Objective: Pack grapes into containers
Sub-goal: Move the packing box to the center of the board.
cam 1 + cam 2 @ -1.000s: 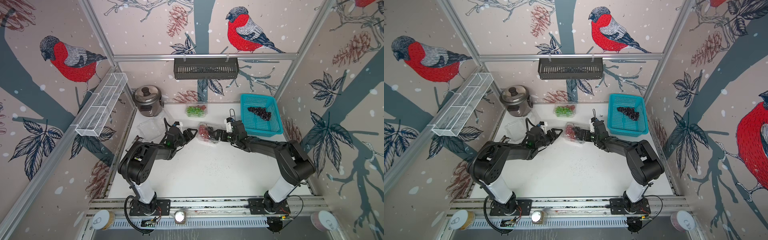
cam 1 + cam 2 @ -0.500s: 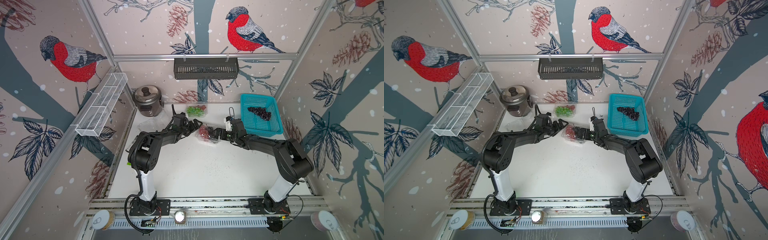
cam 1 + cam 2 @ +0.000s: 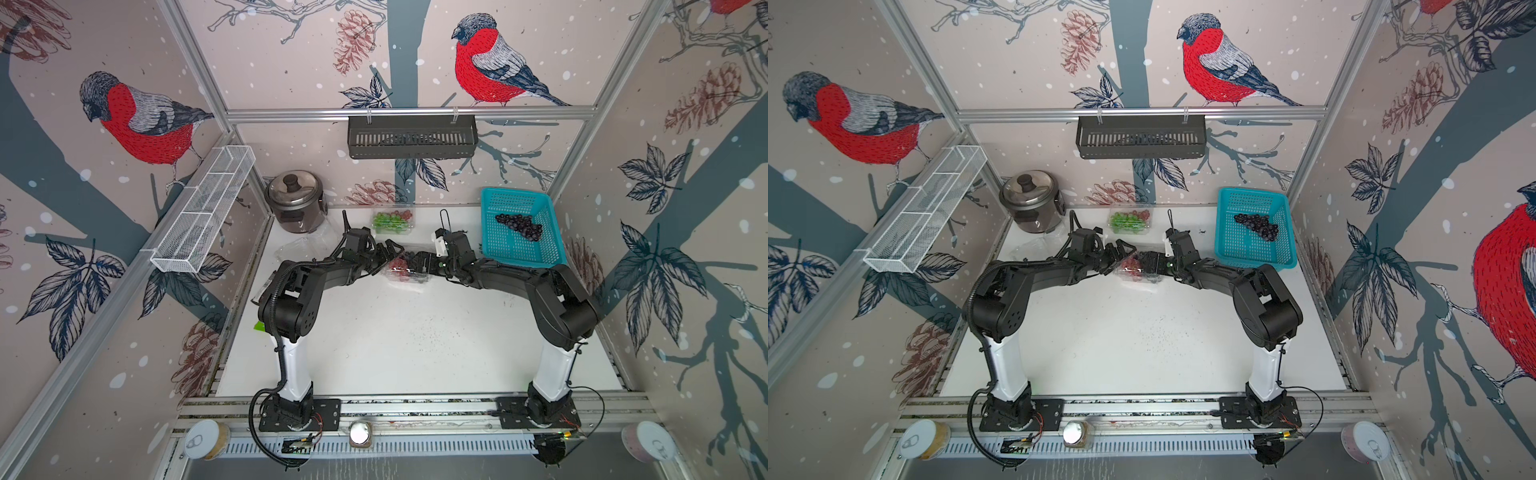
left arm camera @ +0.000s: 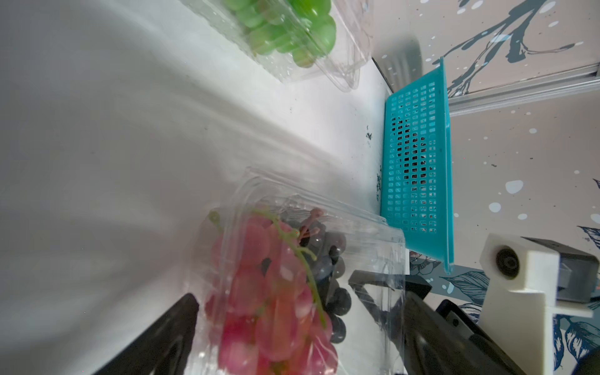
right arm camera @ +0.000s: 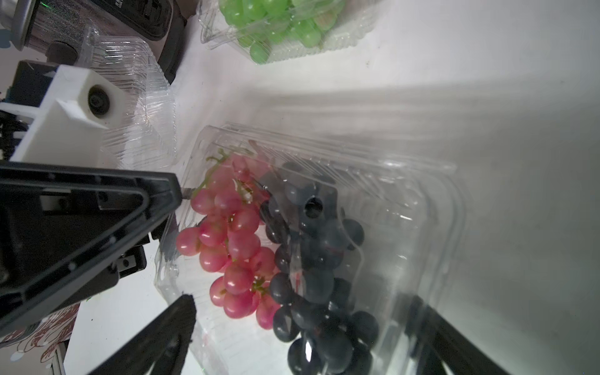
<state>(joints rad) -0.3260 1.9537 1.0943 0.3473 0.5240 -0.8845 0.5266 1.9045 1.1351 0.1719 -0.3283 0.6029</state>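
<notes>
A clear container sits mid-table holding red grapes and dark grapes under its lid. My left gripper and right gripper face it from opposite sides. Both are open, each with its jaws astride an end of the box, as the left wrist view and right wrist view show. A second container with green grapes stands behind. An empty container lies by the cooker. Another dark bunch lies in the turquoise basket.
A steel rice cooker stands at the back left corner. The basket fills the back right. A white wire shelf and a black rack hang on the walls above the table.
My left arm shifted a little beside the middle box, and its jaws widened. The right arm stayed at the box.
</notes>
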